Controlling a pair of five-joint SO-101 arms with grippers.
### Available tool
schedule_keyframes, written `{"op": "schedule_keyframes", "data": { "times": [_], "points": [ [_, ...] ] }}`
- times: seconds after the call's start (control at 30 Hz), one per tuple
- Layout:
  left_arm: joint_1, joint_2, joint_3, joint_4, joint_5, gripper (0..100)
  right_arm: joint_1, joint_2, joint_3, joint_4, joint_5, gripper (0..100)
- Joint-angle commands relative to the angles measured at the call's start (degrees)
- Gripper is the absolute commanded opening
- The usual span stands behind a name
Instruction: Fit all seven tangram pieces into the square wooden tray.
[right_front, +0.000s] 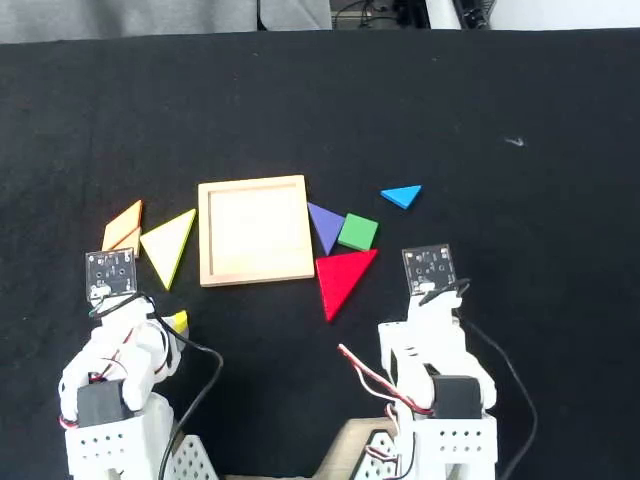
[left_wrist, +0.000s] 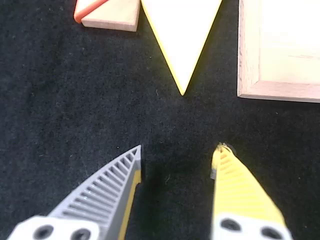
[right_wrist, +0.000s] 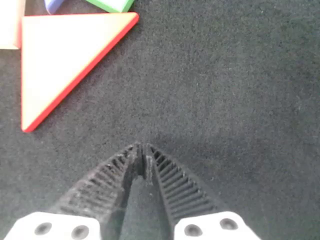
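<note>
The square wooden tray (right_front: 255, 231) sits empty mid-frame in the high view, the yellow triangle (right_front: 170, 245) just left of it, the red triangle (right_front: 343, 278) at its lower right corner. My left gripper (left_wrist: 179, 150) gapes wide near the yellow tip; my right gripper (right_wrist: 143, 150) is pinched together on nothing. I judge the pieces light, stiff, thin: I'd pinch across opposite edges near the middle, lest they pivot.

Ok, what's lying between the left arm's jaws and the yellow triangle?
Nothing, just bare black cloth from the open jaws to the yellow triangle, as the left wrist view shows.
</note>
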Motion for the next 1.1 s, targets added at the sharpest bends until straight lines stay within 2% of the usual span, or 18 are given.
{"op": "schedule_keyframes", "data": {
  "times": [0.0, 0.37, 0.67, 0.97, 1.07],
  "points": [
    [-0.5, -0.1, 1.2, 0.2, 0.4, 23, 0.8, -4.1, 0.0, 0.4, -0.3, 1.1],
    [0.2, -0.1, 1.2, 0.2, 0.3, 23, 0.8, -4.1, 0.0, 0.4, -0.3, 1.1],
    [13.8, -0.1, 1.2, 0.2, 0.4, 23, 0.7, -4.1, 0.0, 0.4, -0.3, 1.1],
    [18.9, -0.1, 1.2, 0.2, 0.1, 23, 0.7, -4.1, 0.0, 0.4, -0.3, 1.1],
    [19.6, -0.2, 1.1, -2.5, 0.0, 23, 0.6, -4.1, 0.0, 0.4, -0.4, 1.1]
  ]
}}
